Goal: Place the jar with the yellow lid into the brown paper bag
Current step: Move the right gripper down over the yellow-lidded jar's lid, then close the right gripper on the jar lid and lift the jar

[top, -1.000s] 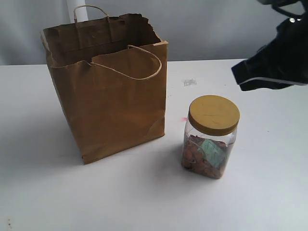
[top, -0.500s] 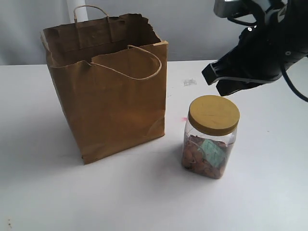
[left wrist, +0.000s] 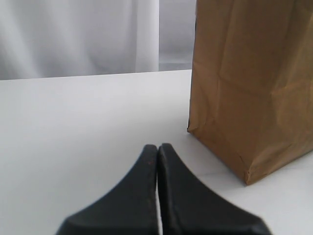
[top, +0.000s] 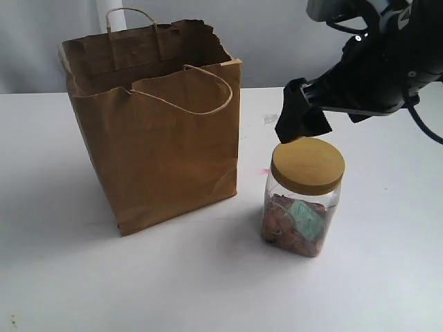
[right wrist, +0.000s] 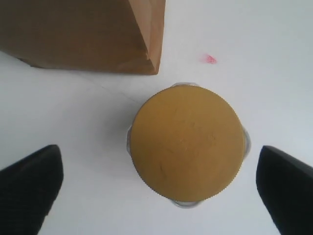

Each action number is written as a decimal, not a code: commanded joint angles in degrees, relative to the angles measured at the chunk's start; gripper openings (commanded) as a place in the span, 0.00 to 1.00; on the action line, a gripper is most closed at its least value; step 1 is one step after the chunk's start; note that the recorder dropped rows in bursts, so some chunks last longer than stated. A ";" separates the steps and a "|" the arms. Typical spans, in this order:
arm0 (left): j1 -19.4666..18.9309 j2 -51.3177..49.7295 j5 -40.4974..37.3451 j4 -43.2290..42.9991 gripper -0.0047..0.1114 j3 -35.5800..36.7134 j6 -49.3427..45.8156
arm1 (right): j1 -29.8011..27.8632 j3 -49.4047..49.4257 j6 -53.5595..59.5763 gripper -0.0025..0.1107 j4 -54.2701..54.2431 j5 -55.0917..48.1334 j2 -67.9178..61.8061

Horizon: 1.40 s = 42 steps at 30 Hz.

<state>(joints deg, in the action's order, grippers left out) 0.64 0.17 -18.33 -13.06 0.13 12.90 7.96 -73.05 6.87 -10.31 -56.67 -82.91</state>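
Jaws wide apart, likely so they can fit round it, the right gripper (right wrist: pixel 157 161) hangs over the yellow-lidded jar (top: pixel 302 197) standing just right of the brown paper bag (top: pixel 156 124); the left gripper (left wrist: pixel 157 152) has its jaws together.

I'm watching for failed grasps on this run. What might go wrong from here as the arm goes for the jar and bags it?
1. The open right gripper hangs above the yellow-lidded jar; closing on its round lid alone might let it slip.
2. The brown paper bag stands far taller than the jar, and a loop handle droops across its mouth; a low carry might snag it or shove the bag.
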 commanded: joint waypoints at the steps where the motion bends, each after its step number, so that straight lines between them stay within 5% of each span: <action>1: 0.30 -0.17 0.54 0.22 0.05 -0.13 0.22 | 0.08 -0.43 0.23 0.95 0.78 1.36 0.00; 11: 0.30 -0.17 0.54 0.22 0.05 -0.13 0.22 | 0.08 2.67 15.40 0.95 0.92 6.13 0.00; 16: 0.30 -0.17 0.54 0.22 0.05 -0.13 0.22 | 0.08 7.24 15.40 0.95 2.23 13.81 -0.17; 42: 0.30 -0.17 0.54 0.22 0.05 -0.13 0.22 | 0.08 7.23 10.71 0.95 2.12 12.28 -9.28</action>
<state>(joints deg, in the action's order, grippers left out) 0.64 0.17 -18.33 -13.06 0.13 12.90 7.96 -66.16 17.83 -8.60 -44.20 -92.22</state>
